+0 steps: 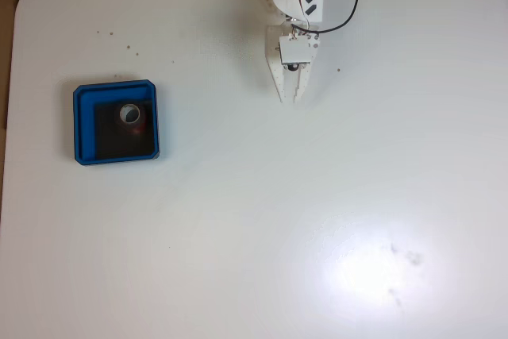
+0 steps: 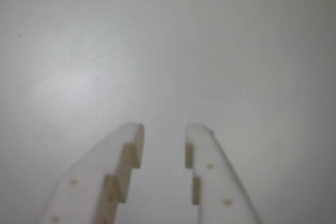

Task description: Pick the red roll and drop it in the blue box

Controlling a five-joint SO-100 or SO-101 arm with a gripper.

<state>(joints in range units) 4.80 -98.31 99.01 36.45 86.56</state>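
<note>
In the fixed view the red roll [image 1: 130, 116] lies inside the blue box [image 1: 82, 125], on its black floor toward the upper middle, its pale core facing up. The box sits on the white table [image 1: 317, 220] at about nine o'clock from the picture's centre. The gripper [image 1: 293, 99] hangs at about one o'clock, well apart from the box, tips pointing toward six o'clock. In the wrist view the gripper [image 2: 164, 129] is parted by a narrow gap with nothing between its fingers [image 2: 126, 156], only bare table beneath.
</note>
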